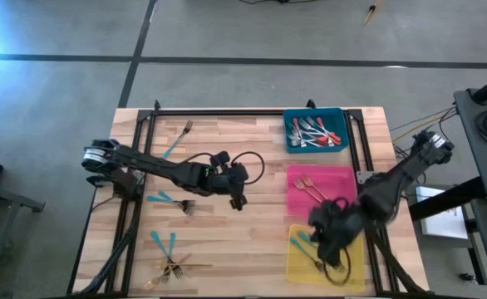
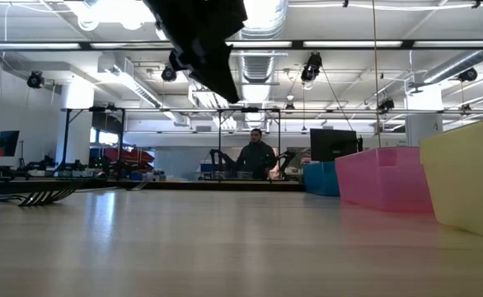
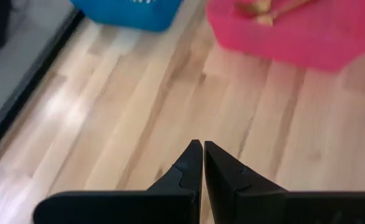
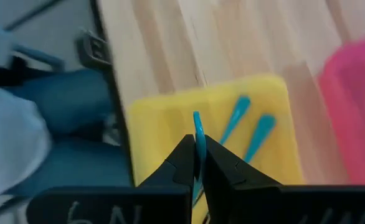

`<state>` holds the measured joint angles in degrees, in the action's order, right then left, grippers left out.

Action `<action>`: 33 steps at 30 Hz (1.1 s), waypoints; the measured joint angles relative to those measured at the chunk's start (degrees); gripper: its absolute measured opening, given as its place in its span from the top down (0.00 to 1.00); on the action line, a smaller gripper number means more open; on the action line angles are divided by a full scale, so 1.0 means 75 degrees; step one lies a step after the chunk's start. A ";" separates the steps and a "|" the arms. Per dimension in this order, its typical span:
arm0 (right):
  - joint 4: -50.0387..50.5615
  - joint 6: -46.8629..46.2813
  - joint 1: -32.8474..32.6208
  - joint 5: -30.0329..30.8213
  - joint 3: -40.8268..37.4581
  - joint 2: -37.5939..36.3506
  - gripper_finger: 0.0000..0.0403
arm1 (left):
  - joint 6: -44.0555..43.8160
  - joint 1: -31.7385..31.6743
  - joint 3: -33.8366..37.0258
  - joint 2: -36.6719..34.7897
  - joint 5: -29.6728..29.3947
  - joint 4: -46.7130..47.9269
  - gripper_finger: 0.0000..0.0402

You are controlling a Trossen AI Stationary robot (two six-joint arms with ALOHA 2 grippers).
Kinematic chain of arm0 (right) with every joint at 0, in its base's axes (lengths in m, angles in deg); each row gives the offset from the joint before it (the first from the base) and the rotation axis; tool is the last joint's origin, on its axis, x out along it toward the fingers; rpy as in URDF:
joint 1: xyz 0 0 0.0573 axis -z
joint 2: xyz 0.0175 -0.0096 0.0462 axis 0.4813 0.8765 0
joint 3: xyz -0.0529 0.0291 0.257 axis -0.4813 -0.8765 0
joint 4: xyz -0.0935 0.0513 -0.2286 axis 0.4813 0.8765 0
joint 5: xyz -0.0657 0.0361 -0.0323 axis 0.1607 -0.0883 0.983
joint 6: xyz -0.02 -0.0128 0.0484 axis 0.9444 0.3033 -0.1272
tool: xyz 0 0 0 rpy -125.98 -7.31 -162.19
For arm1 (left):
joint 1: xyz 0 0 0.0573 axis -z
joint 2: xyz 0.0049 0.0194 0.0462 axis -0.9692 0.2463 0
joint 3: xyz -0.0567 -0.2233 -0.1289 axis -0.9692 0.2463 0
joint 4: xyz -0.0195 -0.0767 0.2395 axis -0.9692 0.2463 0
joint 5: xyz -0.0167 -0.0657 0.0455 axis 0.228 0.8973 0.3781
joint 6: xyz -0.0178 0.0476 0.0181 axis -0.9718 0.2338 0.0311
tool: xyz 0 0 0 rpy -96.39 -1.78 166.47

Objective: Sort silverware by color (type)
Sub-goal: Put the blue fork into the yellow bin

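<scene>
Now, on the worktop [image 1: 252,232] my 3 trays line the 3 o'clock side: blue tray [image 1: 314,148] at 1 o'clock, pink tray [image 1: 343,178] at 3, yellow tray [image 1: 297,270] at 5. My right pincer [image 4: 197,163], over the yellow tray, is clamped on a teal-handled fork [image 4: 199,134]; 2 teal forks [image 4: 248,127] lie inside. My left pincer [image 3: 203,163] is closed and empty mid-worktop. Loose forks [image 1: 170,267] sit at 7 and 9 o'clock.

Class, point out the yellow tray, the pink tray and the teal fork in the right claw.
yellow tray [image 4: 164,118], right wrist view, bare floor.
pink tray [image 1: 341,175], high view, bare floor.
teal fork [image 4: 199,134], right wrist view, handle.
</scene>
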<state>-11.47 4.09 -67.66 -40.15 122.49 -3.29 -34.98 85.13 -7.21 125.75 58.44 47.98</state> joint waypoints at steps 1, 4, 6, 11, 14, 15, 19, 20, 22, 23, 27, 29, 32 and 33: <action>0.0019 -0.0259 -0.0192 0.0178 -0.0039 0.0184 0.98 | -0.0004 0.0000 0.0000 -0.0040 0.0109 0.0142 1.00; 0.0125 -0.1036 -0.0451 0.0402 -0.0054 0.0821 0.98 | 0.0044 0.0000 0.0000 -0.0117 0.0374 0.0431 1.00; 0.0132 -0.1372 -0.0467 0.0413 -0.0056 0.1217 0.98 | 0.0089 0.0000 0.0000 -0.0186 0.0558 0.0568 1.00; 0.0105 -0.1830 -0.0465 0.0210 -0.0057 0.1927 0.96 | 0.0005 0.0021 0.0000 -0.0288 0.1654 0.1301 1.00; 0.0098 -0.1943 -0.0465 -0.0158 -0.0057 0.2096 0.92 | -0.0138 0.0101 0.0000 -0.0324 0.1961 0.1945 1.00; 0.0105 -0.1948 -0.0465 -0.0203 -0.0044 0.2123 0.90 | -0.0184 0.0133 0.0000 -0.0347 0.2024 0.2197 1.00; 0.0102 -0.1950 -0.0465 -0.0194 0.0105 0.2080 0.83 | -0.0544 0.0253 0.0000 -0.0414 0.2500 0.3242 1.00; 0.0110 -0.1947 -0.0462 -0.0186 0.0168 0.2050 0.81 | -0.0676 0.0315 0.0000 -0.0447 0.2606 0.3530 1.00; 0.0100 -0.1935 -0.0465 -0.0039 0.0311 0.1958 0.78 | -0.0863 0.0529 0.0000 -0.0529 0.2675 0.4054 1.00; 0.0103 -0.1894 -0.0465 0.0103 0.0388 0.1901 0.77 | -0.0959 0.0646 0.0000 -0.0566 0.2692 0.4317 1.00; 0.0107 -0.1191 -0.0465 0.0832 0.0719 0.1748 0.73 | -0.1619 0.0915 0.0002 -0.0716 0.2693 0.5519 1.00; 0.0118 -0.0626 -0.0449 0.1181 0.0870 0.1720 0.73 | -0.2072 0.0948 0.0073 -0.0826 0.2613 0.6043 0.99; 0.0141 0.0229 -0.0409 0.1585 0.1038 0.1704 0.73 | -0.2644 0.0950 0.0395 -0.1080 0.2429 0.6262 0.95; 0.0141 0.0542 -0.0388 0.1624 0.1077 0.1704 0.73 | -0.2762 0.0932 0.0550 -0.1206 0.2408 0.6260 0.94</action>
<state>-10.41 8.16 -70.57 -27.97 130.57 9.49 -55.69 92.12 -3.09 116.70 76.50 94.92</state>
